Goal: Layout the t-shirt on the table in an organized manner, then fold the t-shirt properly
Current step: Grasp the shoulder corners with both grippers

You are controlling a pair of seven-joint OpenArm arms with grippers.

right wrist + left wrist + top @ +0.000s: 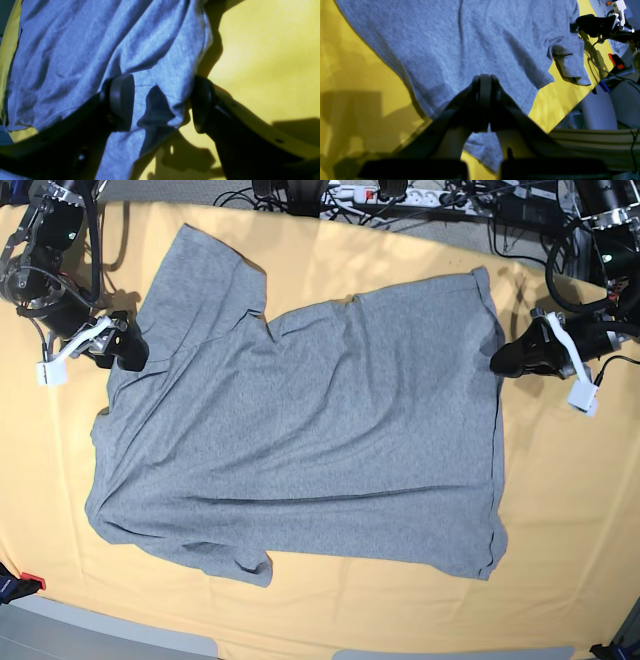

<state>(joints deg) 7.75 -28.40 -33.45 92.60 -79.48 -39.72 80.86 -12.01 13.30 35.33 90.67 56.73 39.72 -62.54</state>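
A: Lying where? Any lettering to read?

B: Spread plain side up across the middle of the table (560, 510), the t-shirt (310, 430). No print, brand or label readable anywhere on the grey cloth.

A: And at three o'clock of the shirt, base view?

B: Left gripper (503, 361), at the hem edge there. Jaws pressed fully together in the left wrist view, tips at the fabric with none of it visibly pinched; pressed on it or just clear of it, cannot tell.

A: At nine to ten o'clock?

B: Right gripper (130, 354), jaws spread wide, one pad (121, 100) above the cloth, the other just off the edge over bare table. Nothing gripped.
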